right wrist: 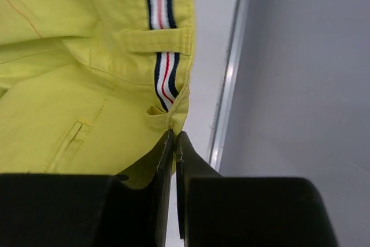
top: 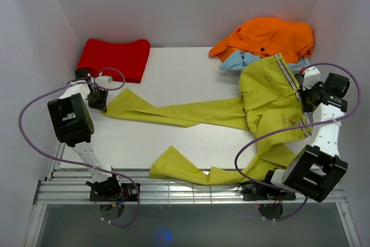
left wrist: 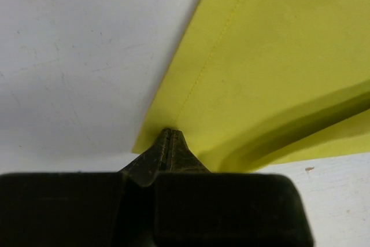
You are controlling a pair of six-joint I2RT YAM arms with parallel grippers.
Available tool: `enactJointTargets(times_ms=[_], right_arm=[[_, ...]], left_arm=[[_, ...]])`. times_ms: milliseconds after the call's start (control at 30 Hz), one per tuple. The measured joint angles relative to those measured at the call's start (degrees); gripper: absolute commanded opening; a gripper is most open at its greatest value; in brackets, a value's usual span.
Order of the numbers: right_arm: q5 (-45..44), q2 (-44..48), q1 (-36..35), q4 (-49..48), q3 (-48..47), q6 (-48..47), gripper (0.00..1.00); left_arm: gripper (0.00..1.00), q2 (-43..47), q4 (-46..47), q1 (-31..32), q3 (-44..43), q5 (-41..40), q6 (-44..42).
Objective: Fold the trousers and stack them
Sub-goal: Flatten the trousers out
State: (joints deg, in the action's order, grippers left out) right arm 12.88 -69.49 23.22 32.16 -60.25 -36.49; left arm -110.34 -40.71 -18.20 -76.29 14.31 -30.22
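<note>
Across the white counter (top: 191, 67) the chartreuse trousers (top: 269, 93) lay sprawled, left pincer (left wrist: 167, 137) clamped on a leg's hem corner, right pincer (right wrist: 174, 137) clamped on the waistband edge, red cloth (top: 114, 57) and orange garment (top: 266, 36) at the back.

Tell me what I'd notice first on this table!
The long yellow-green cotton trousers sprawl across the white table, one leg stretched left, the other lying along the near edge. The left gripper pinches a leg end and the right gripper the striped waistband. At the back lie a crumpled orange garment and a folded red cloth.
</note>
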Motion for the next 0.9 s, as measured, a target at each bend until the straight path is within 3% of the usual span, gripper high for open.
enactJointTargets(times_ms=[167,300,333,400,467,667,900], right_arm=[[0.3,-9.6,9.0,0.2,-5.3,-7.6,0.08],[-0.1,-12.8,11.7,-0.1,-6.5,-12.2,0.08],[-0.2,-13.2,12.0,-0.2,-6.6,-13.1,0.08],[-0.4,-13.5,12.5,-0.2,-6.7,-15.0,0.08],[-0.4,-13.5,12.5,-0.1,-6.8,-15.9,0.08],[-0.5,-13.5,12.4,0.1,-7.6,-17.0,0.08],[-0.7,-13.5,12.4,1.1,-7.9,-17.5,0.08]], left_arm=[[0.0,-0.6,1.0,0.2,-0.5,-2.3,-0.6],[0.51,-0.4,-4.1,0.1,-2.4,4.4,-5.6],[0.56,0.3,-6.2,0.4,-2.7,7.5,-7.3],[0.77,3.5,-9.3,3.0,-1.8,11.4,-9.9],[0.8,8.8,-10.3,8.5,0.7,13.0,-11.4],[0.82,28.6,-10.5,34.2,13.3,18.3,-17.5],[0.86,26.0,-7.9,49.7,21.7,18.1,-17.5]])
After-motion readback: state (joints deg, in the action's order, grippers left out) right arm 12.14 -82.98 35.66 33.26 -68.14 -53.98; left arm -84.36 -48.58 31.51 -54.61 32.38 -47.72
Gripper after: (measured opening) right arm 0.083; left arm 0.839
